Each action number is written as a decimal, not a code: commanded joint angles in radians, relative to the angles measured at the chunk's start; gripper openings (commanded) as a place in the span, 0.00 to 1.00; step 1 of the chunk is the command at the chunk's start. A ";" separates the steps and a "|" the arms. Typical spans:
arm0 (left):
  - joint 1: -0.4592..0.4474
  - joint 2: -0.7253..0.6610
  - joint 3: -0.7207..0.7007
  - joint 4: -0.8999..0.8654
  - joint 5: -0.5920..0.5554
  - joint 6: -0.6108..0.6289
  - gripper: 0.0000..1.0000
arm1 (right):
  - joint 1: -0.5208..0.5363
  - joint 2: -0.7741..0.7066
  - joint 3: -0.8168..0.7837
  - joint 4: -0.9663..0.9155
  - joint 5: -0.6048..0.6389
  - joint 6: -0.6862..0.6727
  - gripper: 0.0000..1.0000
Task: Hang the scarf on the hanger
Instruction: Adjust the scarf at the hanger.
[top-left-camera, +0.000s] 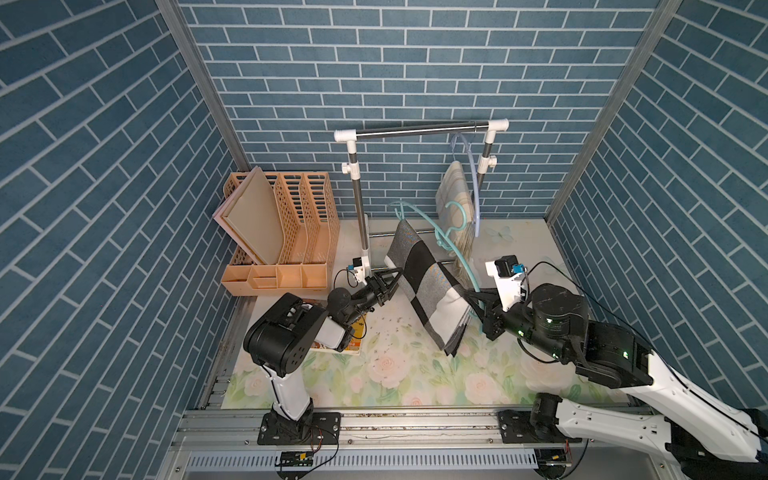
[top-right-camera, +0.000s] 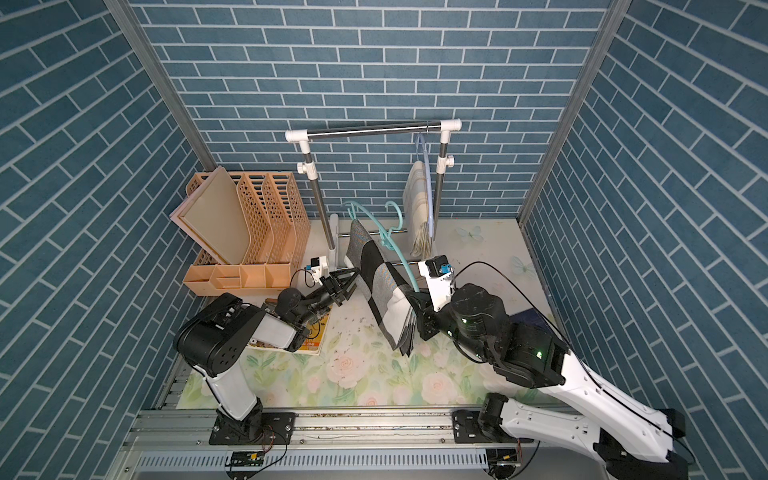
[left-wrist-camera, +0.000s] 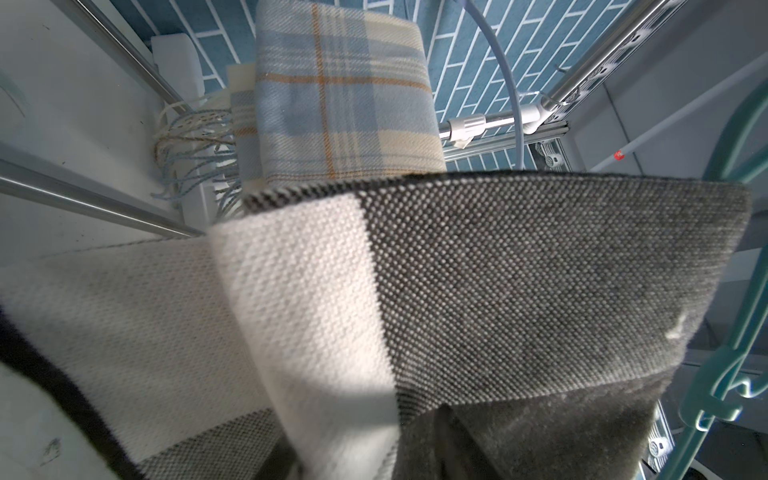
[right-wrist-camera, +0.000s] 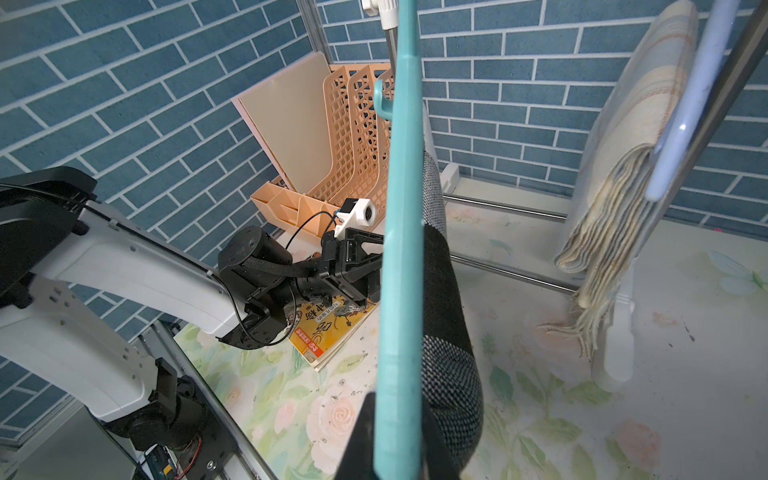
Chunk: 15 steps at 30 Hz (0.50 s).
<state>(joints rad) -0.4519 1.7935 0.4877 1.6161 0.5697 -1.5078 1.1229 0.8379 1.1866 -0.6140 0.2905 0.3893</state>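
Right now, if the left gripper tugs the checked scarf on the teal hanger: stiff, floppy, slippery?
Probably floppy: the scarf bends limply over the hanger. It may slide, since the hanger is tilted and looks smooth. Woven layers look thick, likely easy to pinch.

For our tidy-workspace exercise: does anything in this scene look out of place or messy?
An orange magazine lies partly under the left arm, and dark specks litter the floral mat beside it. The teal hanger, scarf draped over it, tilts in the right gripper, off the rail: mid-task, no fault.
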 joint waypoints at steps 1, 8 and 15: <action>0.001 -0.025 -0.024 0.253 0.000 0.024 0.28 | -0.003 -0.021 0.061 0.130 0.021 0.014 0.00; 0.036 -0.028 -0.067 0.251 -0.027 0.012 0.00 | -0.003 -0.031 0.060 0.126 0.036 0.015 0.00; 0.068 -0.025 -0.131 0.229 -0.071 0.012 0.00 | -0.002 -0.036 0.069 0.114 0.049 0.012 0.00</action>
<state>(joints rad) -0.4072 1.7782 0.3790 1.6375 0.5358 -1.5040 1.1229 0.8375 1.1885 -0.6212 0.2981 0.3893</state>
